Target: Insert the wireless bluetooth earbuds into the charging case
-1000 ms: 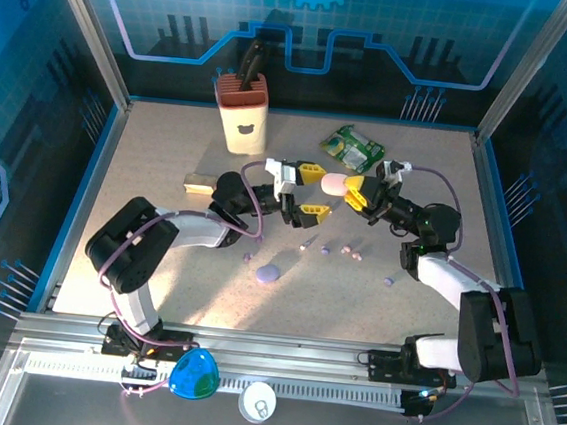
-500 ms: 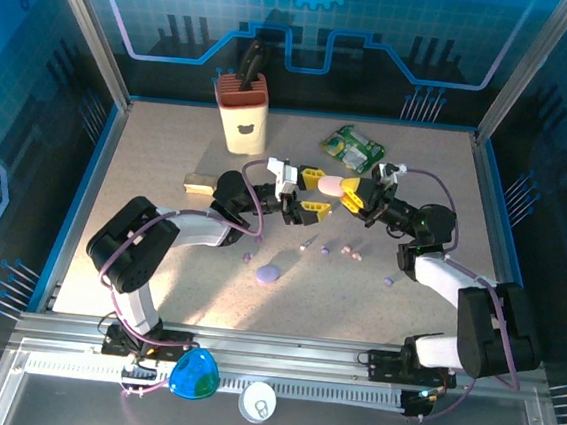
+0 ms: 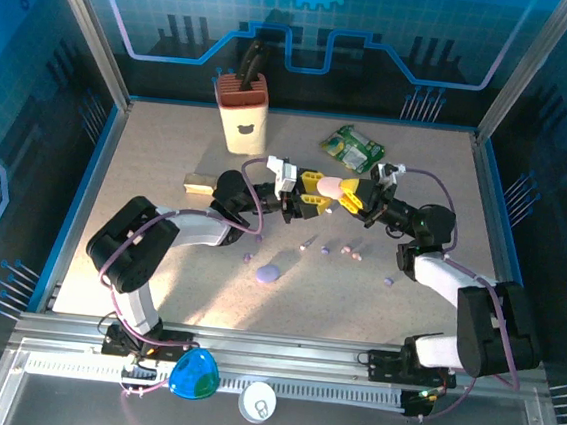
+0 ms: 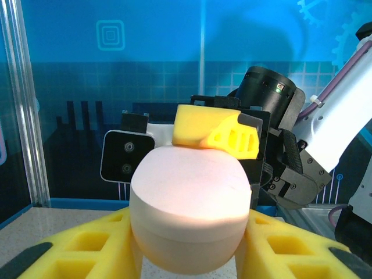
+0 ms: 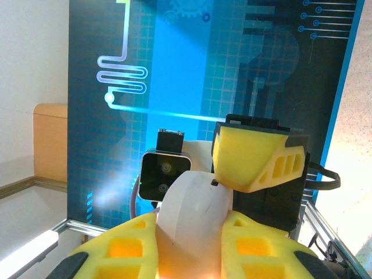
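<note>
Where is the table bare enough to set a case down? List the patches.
Bare: the far-left corner between the knife block and the table's left rim; the near strip between the purple case and the front rail; the far-right corner past the green packet. Crowded: mid-table, where the left end effector and right end effector grip the pinkish case by the earbuds.

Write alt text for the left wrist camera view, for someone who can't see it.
A pale pink charging case sits at the centre, gripped at its sides by the two yellow fingers of the left end effector. A yellow finger of the right end effector rests on its top, with the right arm behind, against a blue wall.
</note>
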